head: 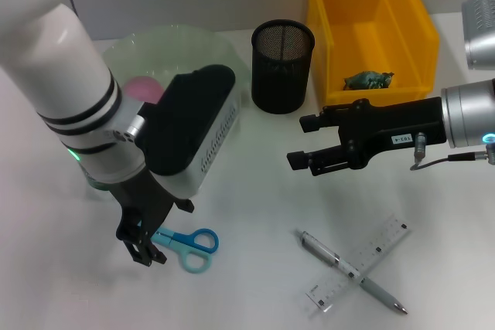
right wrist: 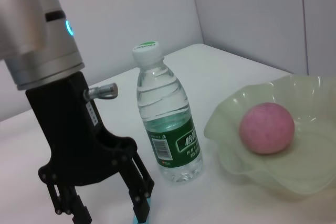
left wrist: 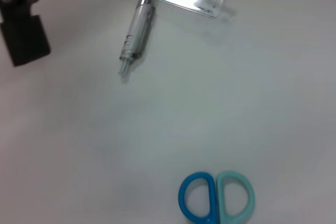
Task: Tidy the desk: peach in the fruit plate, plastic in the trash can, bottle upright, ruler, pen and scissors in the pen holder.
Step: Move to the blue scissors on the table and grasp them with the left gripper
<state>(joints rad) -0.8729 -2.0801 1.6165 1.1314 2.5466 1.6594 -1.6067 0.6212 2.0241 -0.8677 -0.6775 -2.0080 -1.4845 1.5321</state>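
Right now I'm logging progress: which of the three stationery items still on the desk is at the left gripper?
The blue-and-teal-handled scissors; the left gripper is down over their blades. The silver pen and clear plastic ruler lie crossed, apart.

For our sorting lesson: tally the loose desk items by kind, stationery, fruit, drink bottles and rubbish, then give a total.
Stationery: 3 (scissors, pen, ruler)
Fruit: 1 (peach)
Drink bottles: 1 (water bottle)
Rubbish: 1 (crumpled plastic)
Total: 6

The left gripper [head: 143, 246] hangs at the head view's lower left, fingers pointing down and parted — its white arm fills the upper left. The right gripper [head: 303, 141] reaches in from the right edge — jaws apart.
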